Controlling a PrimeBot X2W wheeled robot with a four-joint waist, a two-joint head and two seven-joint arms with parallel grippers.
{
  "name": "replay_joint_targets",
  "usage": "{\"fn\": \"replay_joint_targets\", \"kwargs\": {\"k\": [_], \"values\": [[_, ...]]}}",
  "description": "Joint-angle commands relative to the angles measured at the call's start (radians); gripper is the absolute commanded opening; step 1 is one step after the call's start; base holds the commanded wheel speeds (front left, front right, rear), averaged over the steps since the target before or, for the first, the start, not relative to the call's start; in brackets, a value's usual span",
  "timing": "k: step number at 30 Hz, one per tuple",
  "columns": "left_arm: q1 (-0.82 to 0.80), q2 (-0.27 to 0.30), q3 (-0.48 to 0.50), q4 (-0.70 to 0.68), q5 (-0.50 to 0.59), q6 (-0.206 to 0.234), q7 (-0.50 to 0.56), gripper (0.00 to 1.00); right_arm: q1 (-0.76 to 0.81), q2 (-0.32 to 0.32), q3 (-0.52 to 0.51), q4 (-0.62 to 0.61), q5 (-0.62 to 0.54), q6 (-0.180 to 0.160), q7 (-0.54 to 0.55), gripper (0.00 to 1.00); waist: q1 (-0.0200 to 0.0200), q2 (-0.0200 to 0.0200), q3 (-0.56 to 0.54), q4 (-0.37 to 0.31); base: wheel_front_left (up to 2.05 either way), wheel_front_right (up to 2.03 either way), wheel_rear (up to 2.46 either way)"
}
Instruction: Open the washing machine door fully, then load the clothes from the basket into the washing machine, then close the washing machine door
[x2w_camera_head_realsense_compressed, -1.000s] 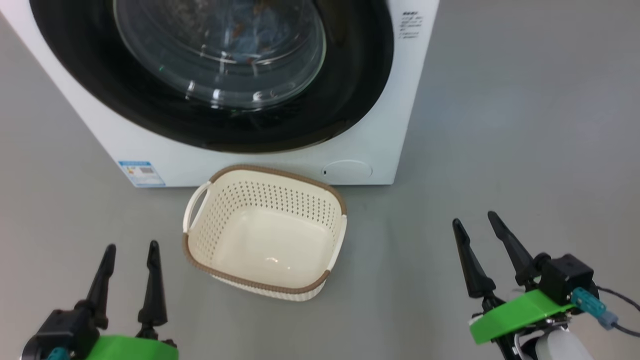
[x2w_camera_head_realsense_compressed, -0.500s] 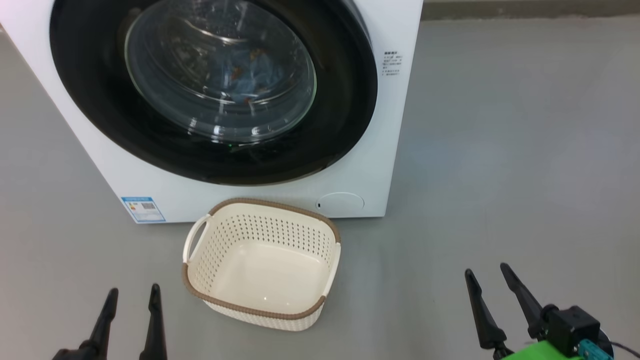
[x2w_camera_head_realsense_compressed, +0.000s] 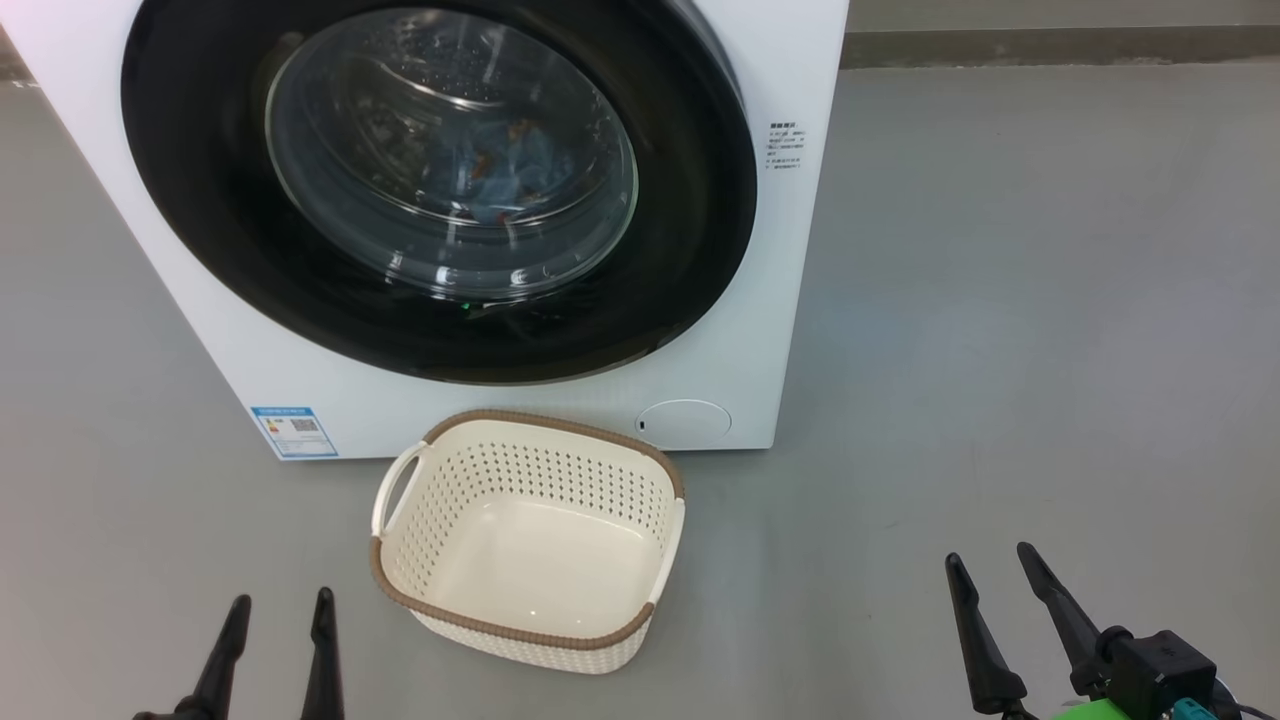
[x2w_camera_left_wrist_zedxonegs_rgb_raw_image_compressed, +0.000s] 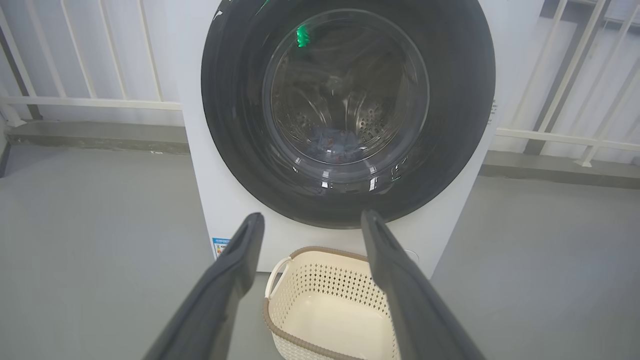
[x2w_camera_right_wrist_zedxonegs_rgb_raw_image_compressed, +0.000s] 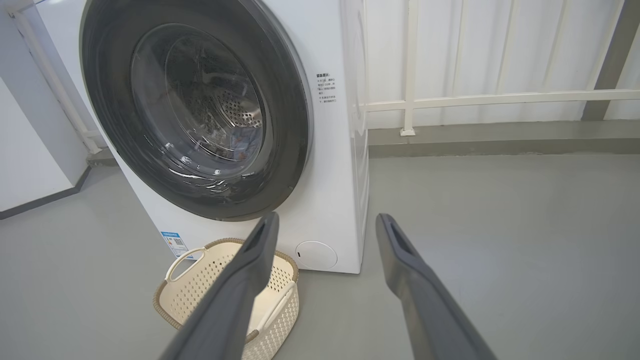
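Basket ahead, between wide-spread left end effector and wide-spread right end effector

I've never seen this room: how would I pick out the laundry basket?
Find the big white washing machine with its round black door. On the grey floor right in front of it sits the basket. It is the cream, hole-dotted plastic tub with a brown woven-look rim.

You have a plain grey floor all around, ending at a low grey kerb, and behind it you see a white railing against pale wall panels.
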Motion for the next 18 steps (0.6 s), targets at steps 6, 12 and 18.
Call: {"fn": "replay_joint_targets", "kwargs": {"k": [6, 12, 18], "values": [[-0.018, 0.01, 0.026, -0.03, 0.006, -0.002, -0.006, 1.0, -0.018, -0.003, 0.019, -0.028, -0.002, -0.006, -0.005, 1.0, 0.0, 0.0, 0.002, 0.007, 0.0, 0.0, 0.0], [0.0, 0.006, -0.014, 0.0, 0.002, 0.0, 0.0, 0.0, 0.001, 0.001, -0.001, 0.004, 0.001, 0.0, 0.0, 0.0, 0.0, 0.0, 0.003, 0.009, 0.0, 0.0, 0.0], [-0.002, -0.002, -0.018, 0.026, -0.048, 0.001, 0.01, 0.0, 0.004, 0.001, 0.001, 0.028, 0.052, 0.0, 0.009, 0.0, 0.0009, 0.0, 0.003, 0.007, 0.0, 0.0, 0.0]]}}
